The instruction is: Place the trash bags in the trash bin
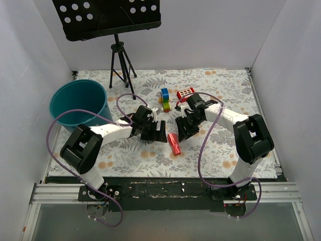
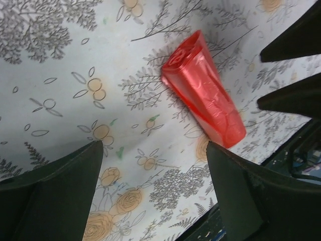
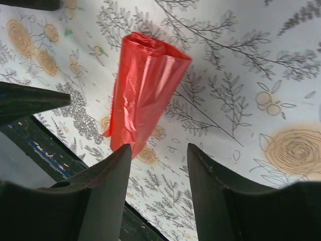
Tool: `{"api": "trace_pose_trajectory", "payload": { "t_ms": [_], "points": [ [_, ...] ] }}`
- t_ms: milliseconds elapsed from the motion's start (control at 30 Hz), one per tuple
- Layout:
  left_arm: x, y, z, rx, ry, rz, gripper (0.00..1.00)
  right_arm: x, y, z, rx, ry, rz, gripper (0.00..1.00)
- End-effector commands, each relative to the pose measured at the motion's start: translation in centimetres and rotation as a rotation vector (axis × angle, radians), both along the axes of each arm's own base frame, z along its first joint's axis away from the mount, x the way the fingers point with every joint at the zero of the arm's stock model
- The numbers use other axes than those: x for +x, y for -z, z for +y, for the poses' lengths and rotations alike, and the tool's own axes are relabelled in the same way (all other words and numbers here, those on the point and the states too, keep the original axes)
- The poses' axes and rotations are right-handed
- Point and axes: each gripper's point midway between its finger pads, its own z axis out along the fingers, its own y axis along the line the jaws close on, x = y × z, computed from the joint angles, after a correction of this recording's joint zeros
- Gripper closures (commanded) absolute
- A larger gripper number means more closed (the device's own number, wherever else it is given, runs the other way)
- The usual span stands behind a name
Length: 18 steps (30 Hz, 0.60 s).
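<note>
a black music stand rests on the floral cloth, coloured blocks near a red box.

White walls enclose the floral-patterned table; a black perforated music stand on a tripod stands at the back.

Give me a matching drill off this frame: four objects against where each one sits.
Things
1. rolled red trash bag
2. teal trash bin
3. red box with white squares
4. tripod

Places
A. at the back wall, carrying a black perforated music desk
B. at the left edge of the table
C. lying flat mid-table, closest to the front edge
D. just right of the stacked coloured blocks

Pairs: 1-C, 2-B, 3-D, 4-A
</note>
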Motion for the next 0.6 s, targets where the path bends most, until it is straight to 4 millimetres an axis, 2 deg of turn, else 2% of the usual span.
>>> {"api": "trace_pose_trajectory", "payload": {
  "t_ms": [0,200,333,467,567],
  "points": [
    [1.4,-2.4,-2.4,-0.121,0.012,-0.019,0.18,0.0,-1.2,1.8,0.081,-0.049,-0.014,0.43],
    [2.4,-1.1,-3.2,-0.105,-0.029,0.042,0.3,0.8,-1.2,1.0,0.04,-0.016,-0.043,0.43],
    [2.5,0.1,-3.2,-0.051,-0.056,0.076,0.39,3.1,-2.4,-0.7,0.009,0.056,-0.115,0.43],
    [1.6,0.9,-3.1,0.02,-0.06,0.082,0.52,5.7,-3.4,-3.3,-0.021,0.142,-0.167,0.43],
    [0.5,1.5,-3.4,0.059,-0.046,0.086,0.54,7.4,-4.1,-4.7,-0.02,0.195,-0.196,0.44]
  ]
}}
